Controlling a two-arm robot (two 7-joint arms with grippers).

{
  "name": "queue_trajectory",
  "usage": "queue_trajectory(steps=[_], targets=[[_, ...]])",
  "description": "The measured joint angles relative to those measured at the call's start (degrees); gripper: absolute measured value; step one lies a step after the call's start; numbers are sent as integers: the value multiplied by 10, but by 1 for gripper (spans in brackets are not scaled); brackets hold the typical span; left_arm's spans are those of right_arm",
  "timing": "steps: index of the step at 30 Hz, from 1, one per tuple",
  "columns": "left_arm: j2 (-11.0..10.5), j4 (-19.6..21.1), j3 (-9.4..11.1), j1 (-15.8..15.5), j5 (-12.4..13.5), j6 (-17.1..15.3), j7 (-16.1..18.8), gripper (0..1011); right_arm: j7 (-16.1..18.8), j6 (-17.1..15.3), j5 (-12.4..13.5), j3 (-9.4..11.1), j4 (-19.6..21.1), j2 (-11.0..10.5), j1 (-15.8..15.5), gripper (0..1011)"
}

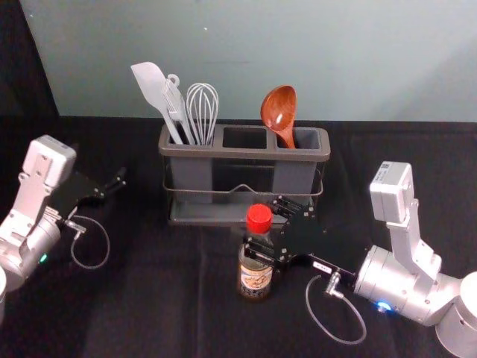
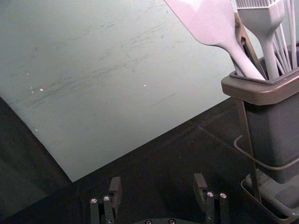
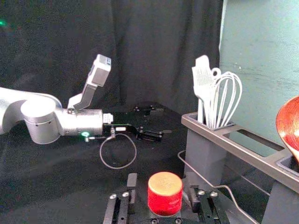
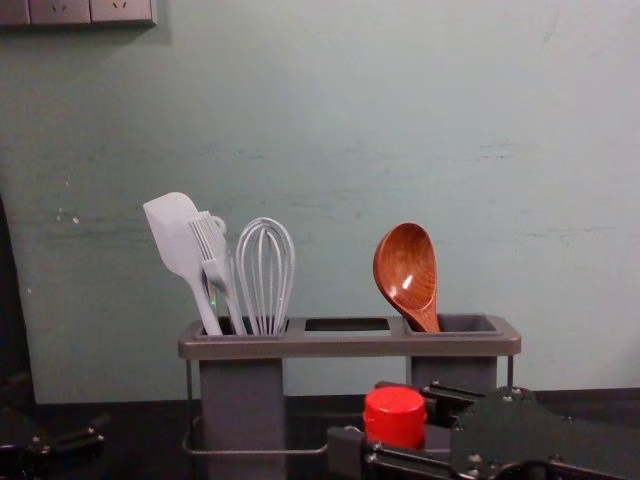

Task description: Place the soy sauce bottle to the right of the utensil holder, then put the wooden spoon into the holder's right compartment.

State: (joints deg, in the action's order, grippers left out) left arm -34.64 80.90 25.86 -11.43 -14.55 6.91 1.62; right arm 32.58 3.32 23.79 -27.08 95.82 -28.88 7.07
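In the head view, my right gripper [image 1: 272, 235] is closing on the upper part of the soy sauce bottle [image 1: 255, 276], upright in front of the utensil holder [image 1: 246, 153]. The bottle's red cap [image 3: 165, 193] rises between the fingers of my right gripper [image 3: 160, 198] in the right wrist view; the chest view has the cap [image 4: 394, 417] beside my right gripper [image 4: 400, 440]. The wooden spoon [image 1: 279, 112] leans bowl-up in the holder's right compartment. My left gripper [image 1: 115, 186], left of the holder, stands open and empty in the left wrist view [image 2: 158, 191].
A white spatula [image 1: 153, 89], a brush [image 4: 212, 250] and a whisk [image 1: 202, 108] stand in the holder's left compartment. A pale wall [image 1: 246, 45] rises behind. Black cloth [image 1: 156, 298] covers the table, with free room right of the holder.
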Motion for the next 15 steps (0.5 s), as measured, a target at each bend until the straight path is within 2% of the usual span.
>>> queue_trajectory(steps=[3,6,8,11,15], targets=[[0,0,0,0,0,0,0,1005,0,0,0,0,0,0,0,592],[0,0,0,0,0,0,0,1005,0,0,0,0,0,0,0,536],[0,0,0,0,0,0,0,1005,0,0,0,0,0,0,0,426],[0,0,0,0,0,0,0,1005,0,1,0,1,1,0,-1,381],[0,0,0,0,0,0,0,1005,0,1,0,1,0,0,-1,382]])
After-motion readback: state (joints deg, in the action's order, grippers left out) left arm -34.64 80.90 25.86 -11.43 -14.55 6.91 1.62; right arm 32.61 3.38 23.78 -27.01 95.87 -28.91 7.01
